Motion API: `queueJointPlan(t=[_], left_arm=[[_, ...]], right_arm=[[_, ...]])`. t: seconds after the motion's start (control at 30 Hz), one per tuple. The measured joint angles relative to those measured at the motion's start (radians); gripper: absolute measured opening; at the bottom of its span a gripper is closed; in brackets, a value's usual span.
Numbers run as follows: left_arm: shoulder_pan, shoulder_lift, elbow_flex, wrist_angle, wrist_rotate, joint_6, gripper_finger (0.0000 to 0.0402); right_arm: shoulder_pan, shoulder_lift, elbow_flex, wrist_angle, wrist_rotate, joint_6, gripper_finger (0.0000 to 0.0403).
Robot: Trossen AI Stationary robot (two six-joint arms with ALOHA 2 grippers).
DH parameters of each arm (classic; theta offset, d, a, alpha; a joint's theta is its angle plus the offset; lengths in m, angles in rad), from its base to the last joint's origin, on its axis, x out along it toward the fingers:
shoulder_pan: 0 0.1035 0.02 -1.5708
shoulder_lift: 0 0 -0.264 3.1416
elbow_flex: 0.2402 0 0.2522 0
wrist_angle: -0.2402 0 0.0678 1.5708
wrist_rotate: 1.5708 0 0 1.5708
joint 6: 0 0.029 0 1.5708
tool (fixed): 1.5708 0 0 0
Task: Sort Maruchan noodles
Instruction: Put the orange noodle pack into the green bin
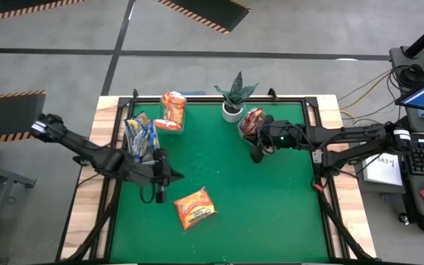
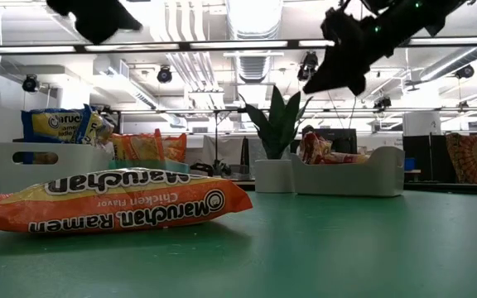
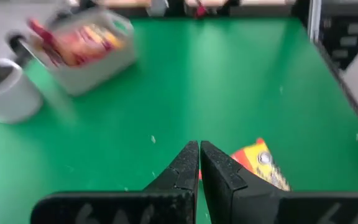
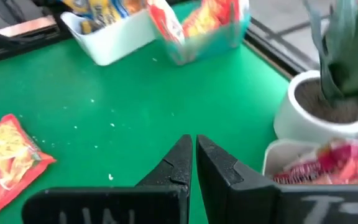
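One orange Maruchan packet lies flat and loose on the green tabletop, near the front edge, touched by neither arm. The other packets are already binned: yellow-and-blue packets in the white bin at the left, orange packets in the clear-teal bin beside it, red packets in the white bin right of the potted plant.

Left hand hangs above the tabletop just left of the loose packet, fingers pressed together, holding nothing. Right hand hovers beside the red packets' bin, fingers also pressed together and empty.
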Motion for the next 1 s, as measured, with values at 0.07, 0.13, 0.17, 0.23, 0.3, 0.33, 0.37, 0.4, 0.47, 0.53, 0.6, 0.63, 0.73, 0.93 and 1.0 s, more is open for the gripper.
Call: queueJointPlan(t=[0.07, 0.13, 0.17, 0.23, 0.3, 0.33, 0.37, 0.4, 0.47, 0.53, 0.6, 0.63, 0.73, 0.93, 1.0], left_arm=[[0.027, 0.047, 0.0, 0.001, 0.061, 0.001, 0.0], [0.056, 0.099, 0.0, 0.007, 0.141, 0.012, 0.0], [0.07, 0.127, 0.0, 0.006, 0.189, 0.016, 0.0], [0.094, 0.182, 0.002, 0.007, 0.277, 0.026, 0.0], [0.116, 0.237, 0.006, 0.008, 0.347, 0.037, 0.0], [0.122, 0.263, 0.01, 0.008, 0.37, 0.041, 0.0], [0.128, 0.291, 0.016, 0.006, 0.385, 0.043, 0.0], [0.133, 0.316, 0.023, 0.006, 0.396, 0.043, 0.0], [0.14, 0.362, 0.041, -0.002, 0.401, 0.043, 0.0], [0.144, 0.407, 0.07, -0.01, 0.402, 0.04, 0.0], [0.144, 0.447, 0.1, -0.028, 0.402, 0.04, 0.0], [0.144, 0.465, 0.118, -0.04, 0.402, 0.04, 0.0], [0.145, 0.503, 0.175, -0.095, 0.407, 0.025, 0.0], [0.156, 0.54, 0.22, -0.133, 0.422, -0.016, 0.0025], [0.159, 0.551, 0.22, -0.131, 0.438, -0.044, 0.0049]], right_arm=[[0.009, -0.003, 0.018, 0.002, 0.001, -0.039, 0.0013], [0.009, -0.016, 0.033, 0.003, -0.001, -0.089, 0.0013], [0.008, -0.022, 0.04, 0.004, 0.0, -0.111, 0.0013], [0.008, -0.036, 0.048, 0.012, 0.001, -0.152, 0.0013], [0.008, -0.056, 0.049, 0.024, 0.001, -0.192, 0.0013], [0.008, -0.065, 0.049, 0.039, 0.0, -0.211, 0.0013], [0.008, -0.073, 0.05, 0.05, 0.0, -0.225, 0.0013], [0.008, -0.08, 0.05, 0.06, 0.0, -0.24, 0.0013], [0.008, -0.088, 0.05, 0.085, 0.0, -0.267, 0.0013], [0.008, -0.094, 0.049, 0.091, 0.0, -0.294, 0.0013], [0.008, -0.096, 0.049, 0.094, -0.001, -0.313, 0.0013], [0.008, -0.096, 0.049, 0.094, -0.001, -0.315, 0.0013], [0.008, -0.096, 0.048, 0.099, -0.009, -0.337, 0.0013], [0.008, -0.096, 0.048, 0.102, -0.01, -0.351, 0.0013], [0.008, -0.096, 0.048, 0.101, -0.011, -0.351, 0.0013]])
